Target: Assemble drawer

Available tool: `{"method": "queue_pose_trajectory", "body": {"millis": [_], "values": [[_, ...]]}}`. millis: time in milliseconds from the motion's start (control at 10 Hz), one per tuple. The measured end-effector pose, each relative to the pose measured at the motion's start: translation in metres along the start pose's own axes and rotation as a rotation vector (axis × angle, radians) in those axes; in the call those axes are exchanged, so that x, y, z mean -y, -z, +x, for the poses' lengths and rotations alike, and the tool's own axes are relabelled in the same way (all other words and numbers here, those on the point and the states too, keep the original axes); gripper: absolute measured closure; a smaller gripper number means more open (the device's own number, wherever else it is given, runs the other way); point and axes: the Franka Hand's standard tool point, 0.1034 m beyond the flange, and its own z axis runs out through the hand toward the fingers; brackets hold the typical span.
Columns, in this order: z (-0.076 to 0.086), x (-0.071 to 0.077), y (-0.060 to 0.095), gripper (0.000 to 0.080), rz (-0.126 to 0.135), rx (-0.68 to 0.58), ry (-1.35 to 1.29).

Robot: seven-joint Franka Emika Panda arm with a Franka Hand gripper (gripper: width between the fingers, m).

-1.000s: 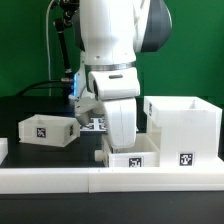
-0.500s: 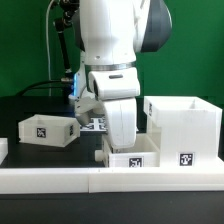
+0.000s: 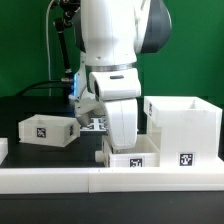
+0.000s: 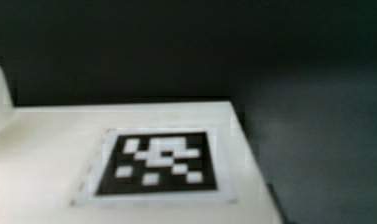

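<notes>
A small white drawer box with a marker tag on its front stands at the front centre, against the white front rail. My gripper reaches down at that box's back edge, and the box hides its fingertips, so I cannot tell whether they are open or shut. The large white drawer housing stands right beside it on the exterior view's right. A second small drawer box sits apart on the exterior view's left. The wrist view is blurred and shows a white panel with a black tag close up, but no fingers.
The marker board lies on the black table behind my arm. A green backdrop stands behind the table. Dark table surface lies beyond the white panel in the wrist view.
</notes>
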Motion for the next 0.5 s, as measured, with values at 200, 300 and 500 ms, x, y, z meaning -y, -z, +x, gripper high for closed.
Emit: {"method": "queue_pose_trajectory", "body": {"millis": [200, 300, 500], "values": [[0.009, -0.001, -0.002, 0.0758, -0.017, 0.003, 0.019], [0.005, 0.0, -0.003, 0.0758, -0.021, 0.002, 0.017], [-0.001, 0.001, -0.003, 0.0758, -0.019, 0.003, 0.002]]}}
